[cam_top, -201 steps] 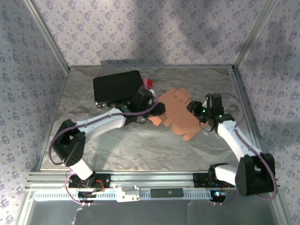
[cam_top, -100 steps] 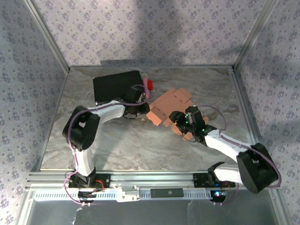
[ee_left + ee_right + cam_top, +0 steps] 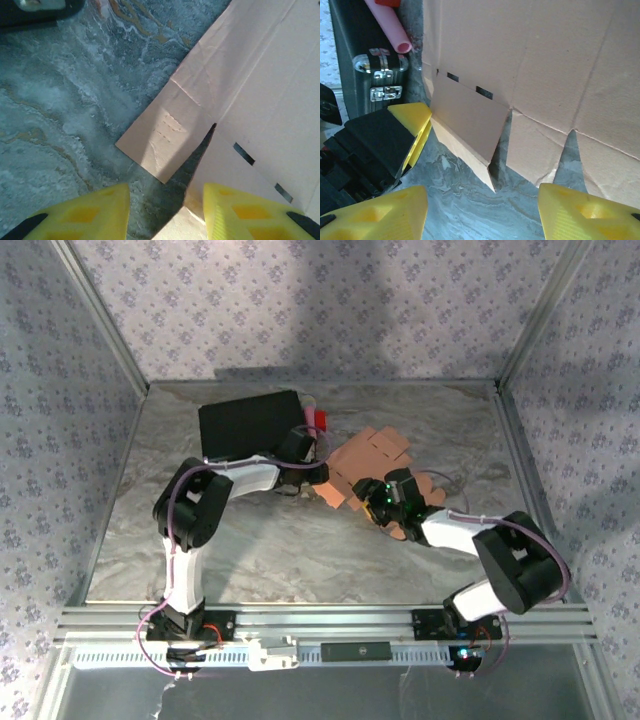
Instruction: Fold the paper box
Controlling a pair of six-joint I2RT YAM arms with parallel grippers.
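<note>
My left claw [image 3: 165,215] hung released, gripping nothing, its jaws straddling a corner flap of the paper box [image 3: 250,100], which lay mostly flat on the surface [image 3: 60,100]. My right claw [image 3: 480,215], likewise released, faced the half-raised flap beside it. Crowded so close, the two could have collided, or shoved the thin sheet against the black case [image 3: 345,40].

A grey marbled tabletop [image 3: 250,550] sits inside three walls [image 3: 320,310] of pale lilac wallpaper with a small flower print (soft shadows fall across the back one). Slanting aluminium posts [image 3: 100,315] mark the corners, and a slotted aluminium rail [image 3: 330,618] runs along the near edge.
</note>
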